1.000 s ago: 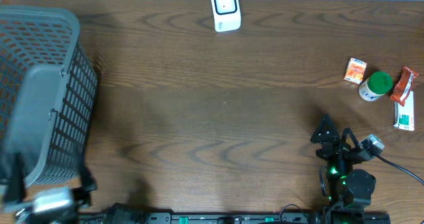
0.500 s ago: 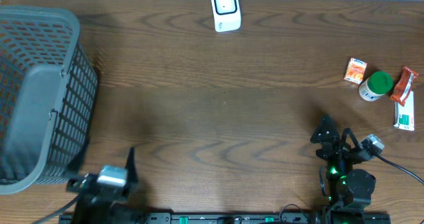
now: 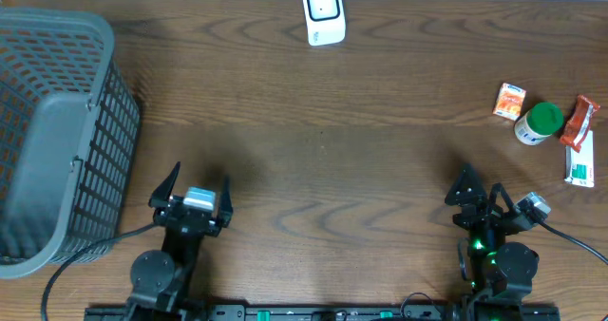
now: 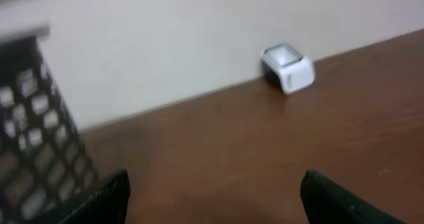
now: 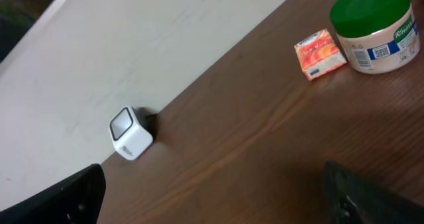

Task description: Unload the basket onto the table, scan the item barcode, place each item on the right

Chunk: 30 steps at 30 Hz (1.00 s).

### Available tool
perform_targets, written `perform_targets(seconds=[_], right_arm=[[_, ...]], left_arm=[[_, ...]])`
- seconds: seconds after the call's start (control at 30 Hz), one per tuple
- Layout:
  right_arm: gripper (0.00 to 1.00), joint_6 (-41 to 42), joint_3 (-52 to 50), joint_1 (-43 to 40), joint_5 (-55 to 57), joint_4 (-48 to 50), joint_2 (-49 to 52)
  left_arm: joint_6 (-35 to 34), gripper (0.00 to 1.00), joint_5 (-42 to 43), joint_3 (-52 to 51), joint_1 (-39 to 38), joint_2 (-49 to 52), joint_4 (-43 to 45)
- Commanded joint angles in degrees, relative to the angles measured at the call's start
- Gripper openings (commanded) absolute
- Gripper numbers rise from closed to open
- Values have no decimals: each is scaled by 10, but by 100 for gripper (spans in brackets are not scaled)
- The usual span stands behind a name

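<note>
left gripper (image 3: 199, 177), right gripper (image 3: 482, 183) both spread, left moving, right idle; green-lidded jar (image 3: 540, 122) stands capped on the right between orange packet (image 3: 509, 101) and red wrapper (image 3: 579, 122), grey basket (image 3: 119, 122) far left, scanner (image 3: 323, 12) at back edge.

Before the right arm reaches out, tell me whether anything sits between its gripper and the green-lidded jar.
Nothing visible does. Only bare table lies between the open right gripper and the green-lidded jar. The orange packet sits at the jar's left, off that line.
</note>
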Motion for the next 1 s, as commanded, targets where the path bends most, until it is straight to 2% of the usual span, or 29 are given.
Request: perform_targets(seconds=[0.0, 0.27, 0.97], right_arm=[[99, -10, -2, -5, 0, 0, -1], [99, -10, -2, -5, 0, 0, -1], [99, -10, -2, -5, 0, 0, -1]], left_arm=[[-46, 83, 3, -19, 36, -4, 9], [-20, 83, -1, -26, 84, -17, -89], [-16, 83, -1, -33, 111, -23, -83]])
